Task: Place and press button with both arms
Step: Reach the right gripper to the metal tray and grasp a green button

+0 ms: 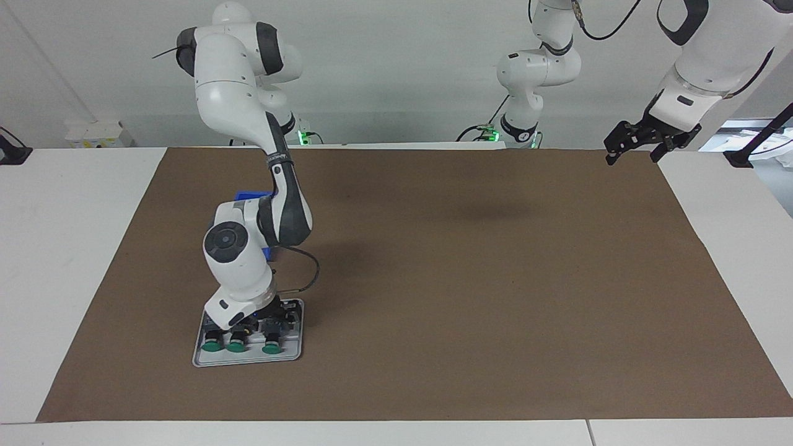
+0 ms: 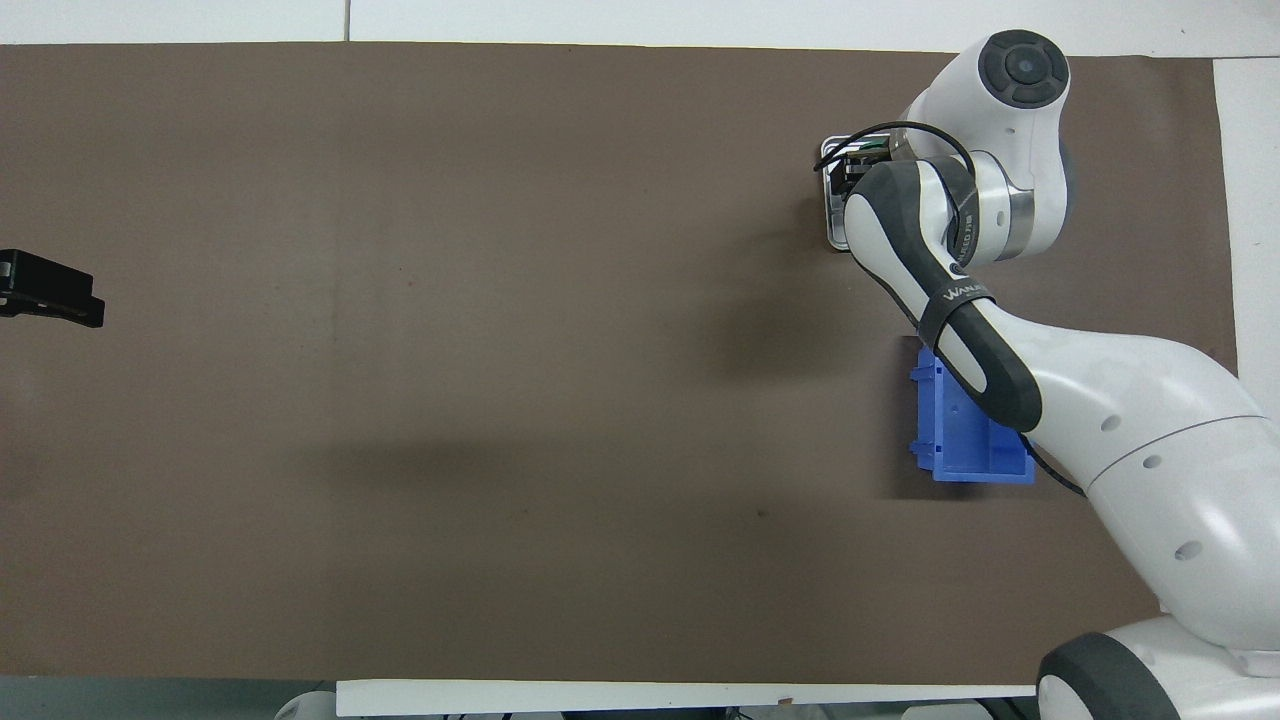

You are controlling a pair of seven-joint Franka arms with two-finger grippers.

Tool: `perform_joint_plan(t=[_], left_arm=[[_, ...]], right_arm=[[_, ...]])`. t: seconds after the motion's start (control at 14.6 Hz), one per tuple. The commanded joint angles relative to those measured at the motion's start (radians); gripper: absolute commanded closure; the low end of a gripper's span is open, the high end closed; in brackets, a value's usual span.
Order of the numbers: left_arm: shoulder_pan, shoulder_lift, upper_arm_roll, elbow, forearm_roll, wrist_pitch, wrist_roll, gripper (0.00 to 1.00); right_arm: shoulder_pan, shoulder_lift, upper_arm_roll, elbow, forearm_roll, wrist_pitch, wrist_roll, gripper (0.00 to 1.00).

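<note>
**Pick barely begun: all three buttons sit in the tray**

The right end effector (image 1: 267,317) is down in the grey tray (image 1: 248,358), among the rear blocks of the buttons. Whether its fingers have closed on one cannot be told; the arm's wrist hides them from above. All three green-capped buttons, including the button (image 1: 271,348) at the tray's end toward the middle of the bench, lie in the tray, so by my reading nothing is placed or pressed yet; the lift, placing and pressing all remain.

The left end effector (image 1: 630,144) waits, fingers wide apart and empty, above the brown mat's (image 1: 471,297) left side, about midway between front and back.

The tray lies far from the robots, near the mat's edge. A blue bin (image 2: 958,440) sits nearer the robots, under the right arm's forearm. The mat's middle offers broad room.
</note>
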Motion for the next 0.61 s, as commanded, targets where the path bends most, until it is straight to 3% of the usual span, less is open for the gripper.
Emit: perform_joint_plan(t=[0.0, 0.07, 0.14, 0.27, 0.55], left_arm=[[-0.007, -0.031, 0.008, -0.036, 0.004, 0.025, -0.007, 0.0], [-0.007, -0.031, 0.008, -0.036, 0.004, 0.025, -0.007, 0.0], [-0.007, -0.031, 0.008, -0.034, 0.004, 0.026, -0.007, 0.0], [-0.005, -0.031, 0.008, -0.034, 0.004, 0.026, -0.007, 0.0], [-0.005, -0.031, 0.008, -0.034, 0.004, 0.028, -0.007, 0.0]], right_arm=[[-0.013, 0.002, 0.006, -0.018, 0.011, 0.028, -0.023, 0.29], [-0.013, 0.002, 0.006, -0.018, 0.011, 0.025, -0.027, 0.38], [-0.013, 0.002, 0.006, -0.012, 0.011, 0.015, -0.027, 0.62], [-0.008, 0.002, 0.006, 0.0, 0.003, -0.032, -0.026, 0.99], [0.007, -0.035, 0.016, 0.052, 0.012, -0.142, -0.018, 1.0]])
